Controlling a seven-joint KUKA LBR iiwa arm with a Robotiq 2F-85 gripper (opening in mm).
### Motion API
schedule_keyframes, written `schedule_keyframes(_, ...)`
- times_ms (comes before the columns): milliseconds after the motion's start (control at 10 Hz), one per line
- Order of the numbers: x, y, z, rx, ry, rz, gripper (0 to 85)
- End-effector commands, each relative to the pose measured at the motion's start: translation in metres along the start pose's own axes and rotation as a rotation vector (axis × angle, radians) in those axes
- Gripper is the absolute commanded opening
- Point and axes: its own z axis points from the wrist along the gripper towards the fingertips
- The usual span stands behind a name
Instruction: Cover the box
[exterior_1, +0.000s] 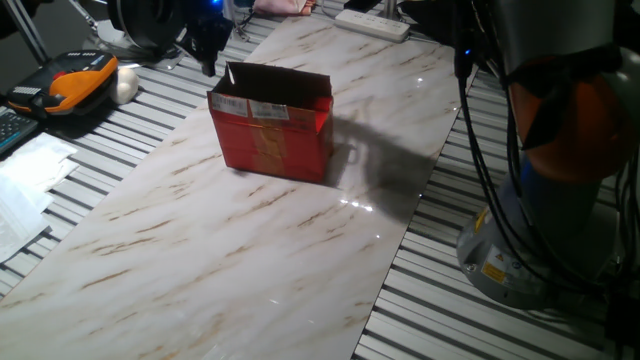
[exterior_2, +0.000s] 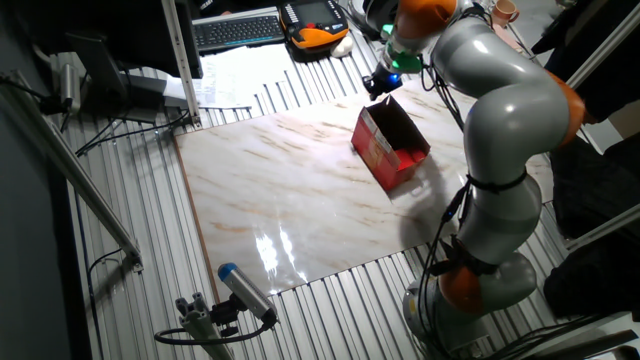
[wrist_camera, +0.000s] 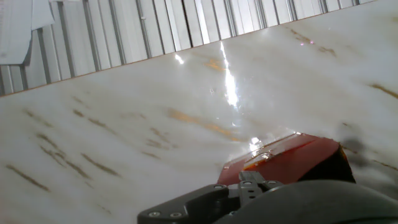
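One flap of box (exterior_1: 272, 135) upright, top uncovered; gripper (exterior_1: 207, 38) behind it (fingers shut). Step: approach. Next: push flap down forward.

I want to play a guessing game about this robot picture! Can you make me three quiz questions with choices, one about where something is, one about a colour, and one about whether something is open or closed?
1. Where does the box stand?
A. On the marble tabletop
B. On the keyboard
C. On the floor

2. What colour is the outside of the box?
A. Blue
B. Red
C. Green

3. Is the top of the box open or covered?
A. Taped shut
B. Covered by a lid
C. Open, with a brown flap standing up

Answers:
1. A, both fixed views show it sitting on the pale marble board.
2. B, its sides are red with faded gold print.
3. C, you can see down into it, and the back flap stands upright, with the tool close to it.
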Motion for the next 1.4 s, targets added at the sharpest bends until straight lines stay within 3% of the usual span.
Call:
schedule_keyframes(0,-0.001,-0.001,0.001,-0.003,-0.001,0.003,0.0)
schedule_keyframes(600,-0.007,-0.002,0.014,-0.006,-0.011,0.01,0.0)
schedule_keyframes(700,-0.007,-0.003,0.017,0.009,-0.008,-0.009,0.0)
schedule_keyframes(1000,-0.007,-0.012,0.022,0.017,0.061,-0.072,0.0)
schedule_keyframes(1300,-0.006,-0.014,0.022,0.074,0.143,-0.144,0.0)
